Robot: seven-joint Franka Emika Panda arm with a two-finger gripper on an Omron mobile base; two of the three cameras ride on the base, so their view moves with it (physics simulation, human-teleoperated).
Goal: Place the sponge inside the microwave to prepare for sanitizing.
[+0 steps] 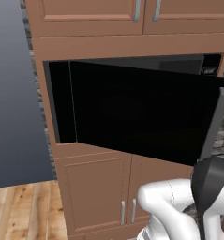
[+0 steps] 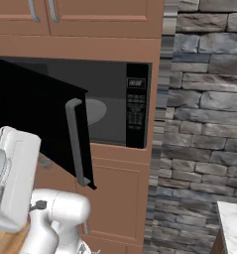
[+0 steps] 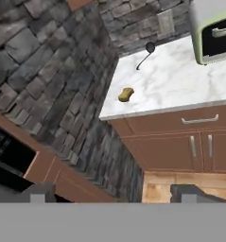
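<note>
Hand view shows the sponge [image 3: 126,94] just sitting on the marble counter [image 3: 180,85] well away from the claw [image 3: 114,194], whose tips are spread and empty, so the swung-out microwave [image 2: 110,106] door could snag the arm on the way back.

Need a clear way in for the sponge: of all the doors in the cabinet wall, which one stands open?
The microwave's black glass door, swung out on its left hinge, grey bar handle toward the arm. The wood cabinet doors above and below are shut.
</note>
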